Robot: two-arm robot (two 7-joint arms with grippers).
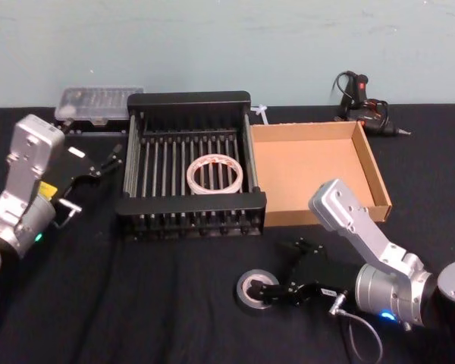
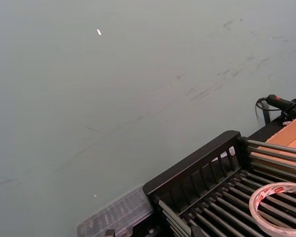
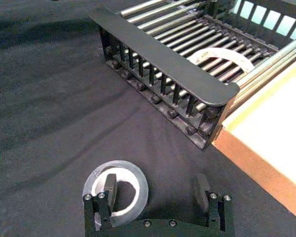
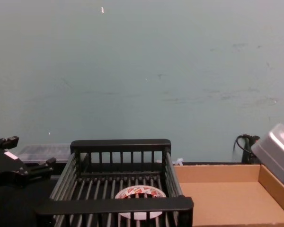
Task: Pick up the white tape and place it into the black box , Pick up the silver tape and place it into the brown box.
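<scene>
black counter (image 1: 174,303) under a pale green wall; white tape (image 1: 214,174) already lies in the black box (image 1: 189,205).
right claw (image 1: 267,291) spread apart around the silver tape (image 1: 251,291), one finger in its core per the right wrist view, near the brown box (image 1: 311,171); left claw (image 1: 106,161) apart beside the crate, by a clear case (image 1: 98,102).

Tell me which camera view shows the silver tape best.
The right wrist view: the silver tape lies close and whole on the black cloth, with one finger of the open right gripper inside its core. The head view shows it smaller, partly behind that gripper.
</scene>
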